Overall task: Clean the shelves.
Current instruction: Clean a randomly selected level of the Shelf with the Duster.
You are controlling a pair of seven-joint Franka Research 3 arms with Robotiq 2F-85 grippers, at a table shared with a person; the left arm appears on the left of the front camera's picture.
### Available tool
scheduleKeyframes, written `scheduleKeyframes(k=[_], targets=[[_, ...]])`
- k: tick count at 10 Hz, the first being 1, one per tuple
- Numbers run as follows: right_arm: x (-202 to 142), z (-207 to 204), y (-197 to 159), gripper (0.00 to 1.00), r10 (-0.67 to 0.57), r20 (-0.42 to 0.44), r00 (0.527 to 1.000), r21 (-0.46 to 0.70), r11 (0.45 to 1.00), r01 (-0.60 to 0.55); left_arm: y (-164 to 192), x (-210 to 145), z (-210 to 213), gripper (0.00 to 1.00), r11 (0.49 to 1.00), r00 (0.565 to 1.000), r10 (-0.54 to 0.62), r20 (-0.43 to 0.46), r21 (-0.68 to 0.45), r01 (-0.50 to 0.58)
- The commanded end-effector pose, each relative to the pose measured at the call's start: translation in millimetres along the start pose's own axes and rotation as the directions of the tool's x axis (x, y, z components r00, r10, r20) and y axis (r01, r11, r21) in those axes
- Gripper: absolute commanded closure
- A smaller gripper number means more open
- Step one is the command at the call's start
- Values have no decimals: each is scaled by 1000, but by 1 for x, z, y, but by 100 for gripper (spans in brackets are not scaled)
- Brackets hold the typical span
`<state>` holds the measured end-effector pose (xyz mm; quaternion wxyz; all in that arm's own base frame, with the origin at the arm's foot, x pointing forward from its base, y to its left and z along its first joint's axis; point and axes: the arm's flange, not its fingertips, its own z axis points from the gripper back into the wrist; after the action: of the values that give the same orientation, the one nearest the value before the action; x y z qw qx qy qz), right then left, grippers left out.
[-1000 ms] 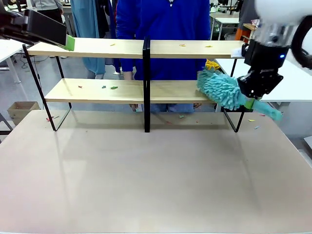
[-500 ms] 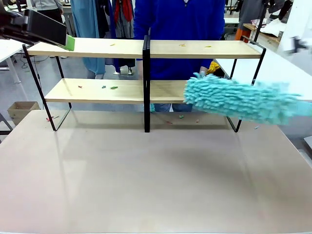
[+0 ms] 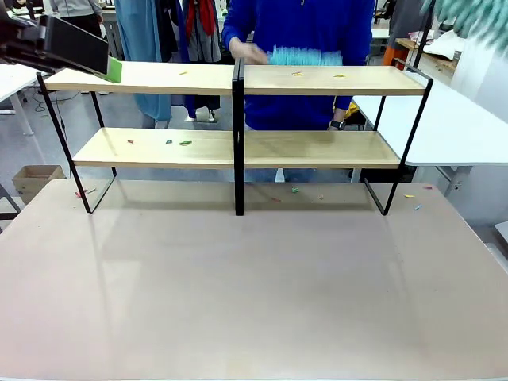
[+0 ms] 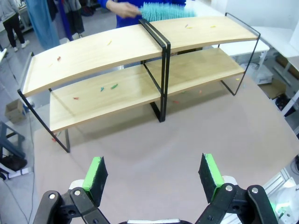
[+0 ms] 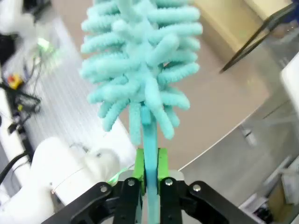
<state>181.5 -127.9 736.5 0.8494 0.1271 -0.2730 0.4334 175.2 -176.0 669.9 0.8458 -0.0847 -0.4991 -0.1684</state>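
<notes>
Swung up off the shelves point(image 3: 317, 148), the right gripper point(image 5: 149, 163) pinches a duster point(image 5: 140, 65) by its handle; the left gripper point(image 4: 153, 171) gapes empty. Standing at the table's point(image 3: 254, 278) far side, the shelves look stiff yet light; steady them by the post point(image 3: 238, 135).

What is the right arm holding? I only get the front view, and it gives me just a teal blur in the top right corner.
Observer: The right fingers are shut on the thin handle of a fluffy teal duster, which sticks straight out beyond them.
Operator: And on the left, anything held?
Observer: No. The left fingers stand open with nothing between them, above the table in front of the shelves.
</notes>
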Motion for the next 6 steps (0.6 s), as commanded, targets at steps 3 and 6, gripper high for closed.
scheduleKeyframes(k=[3, 6], targets=[[17, 39, -45, 88, 62, 173, 983, -275, 961, -12, 2, -1, 0, 0, 1000, 1000, -11, -2, 2, 11], [8, 45, -16, 88, 102, 147, 984, -184, 980, -74, 2, -1, 0, 0, 1000, 1000, -11, -2, 2, 11]])
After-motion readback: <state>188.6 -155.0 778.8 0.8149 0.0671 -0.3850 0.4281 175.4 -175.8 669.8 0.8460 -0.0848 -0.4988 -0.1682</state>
